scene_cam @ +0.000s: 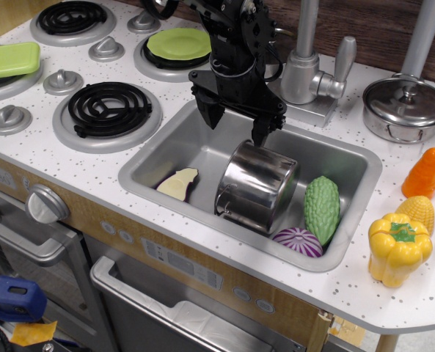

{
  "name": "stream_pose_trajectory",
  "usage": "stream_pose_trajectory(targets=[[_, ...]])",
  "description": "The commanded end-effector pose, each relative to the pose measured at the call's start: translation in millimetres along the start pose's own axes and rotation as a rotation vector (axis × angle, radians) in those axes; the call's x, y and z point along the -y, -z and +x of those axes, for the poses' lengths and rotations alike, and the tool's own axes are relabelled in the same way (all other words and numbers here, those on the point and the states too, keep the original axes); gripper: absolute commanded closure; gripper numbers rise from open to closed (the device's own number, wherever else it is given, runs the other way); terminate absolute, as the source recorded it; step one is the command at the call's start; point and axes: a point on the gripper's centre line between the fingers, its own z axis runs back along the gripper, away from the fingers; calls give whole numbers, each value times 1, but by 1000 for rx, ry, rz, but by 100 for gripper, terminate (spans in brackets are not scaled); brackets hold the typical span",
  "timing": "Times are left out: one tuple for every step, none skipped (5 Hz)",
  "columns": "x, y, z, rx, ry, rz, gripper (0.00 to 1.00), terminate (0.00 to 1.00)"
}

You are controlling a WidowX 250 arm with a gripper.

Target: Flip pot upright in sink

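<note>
The shiny lidless steel pot (255, 186) lies tilted on its side in the middle of the grey sink (199, 141), base facing right, rim toward the left. A small loop handle shows near its lower left rim. My black gripper (234, 123) hangs over the back of the sink, just above and behind the pot. Its two fingers are spread apart and hold nothing. The right fingertip (260, 136) is close to the pot's upper edge.
In the sink lie an eggplant slice (177, 183), a green bitter gourd (322, 207) and a purple onion half (298, 241). The faucet (309, 70) stands behind the sink. A lidded steel pot (406, 108), carrot (422, 173), corn (419, 211) and yellow pepper (398, 248) sit at right. Burners are at left.
</note>
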Motion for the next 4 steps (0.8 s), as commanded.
stream_pose_trajectory(targets=[[0, 0, 0, 0, 0, 0, 0, 0], [-2, 1, -5, 7, -112, -67, 0, 0], [-5, 0, -6, -20, -210, -164, 0, 0], [-6, 6, -8, -18, -249, -250, 0, 0]])
